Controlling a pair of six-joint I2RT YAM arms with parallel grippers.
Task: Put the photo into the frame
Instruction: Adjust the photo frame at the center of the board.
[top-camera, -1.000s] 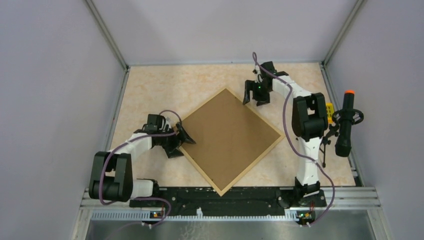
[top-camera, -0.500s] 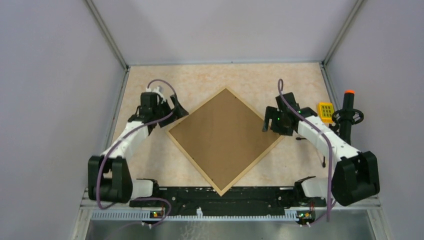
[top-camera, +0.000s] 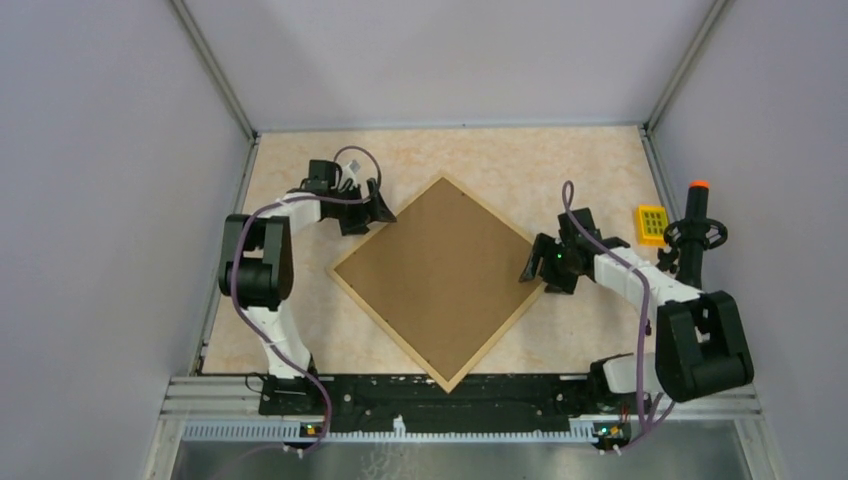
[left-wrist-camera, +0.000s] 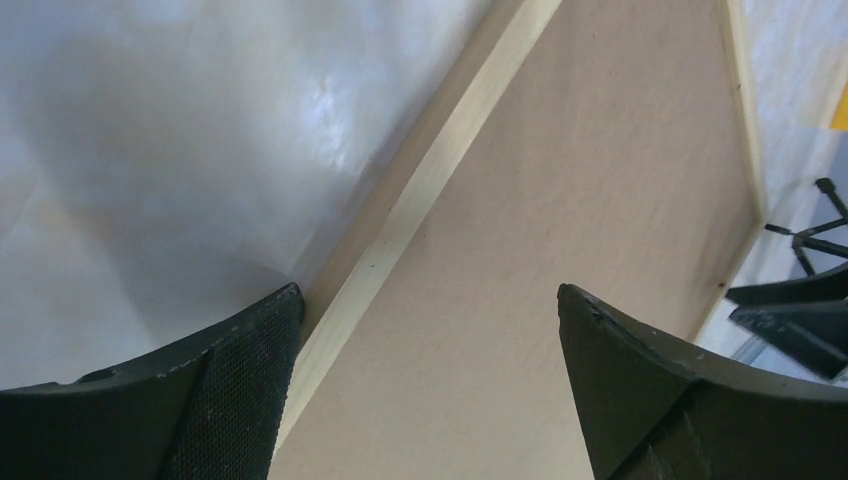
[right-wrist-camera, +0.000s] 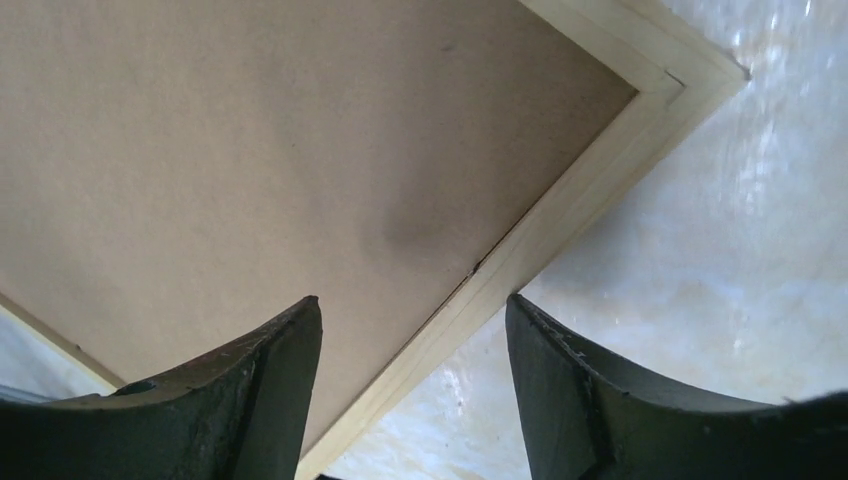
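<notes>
The left gripper (top-camera: 380, 212), jaws apart, sits over the far-left edge of the thin light wood picture frame (top-camera: 390, 328). One finger is above the plain brown backing board (top-camera: 440, 280), the other above the beige marbled tabletop (top-camera: 480, 160). Behind it and on its outer side, open tabletop runs to the grey enclosure walls (top-camera: 100, 200). The right gripper (top-camera: 532, 268), jaws apart, straddles the frame's edge by its right corner. On its outer side stand a small yellow keypad box (top-camera: 652, 224) and a black upright handle with an orange cap (top-camera: 693, 245), close to the wall. Between the grippers the board lies flat and low
</notes>
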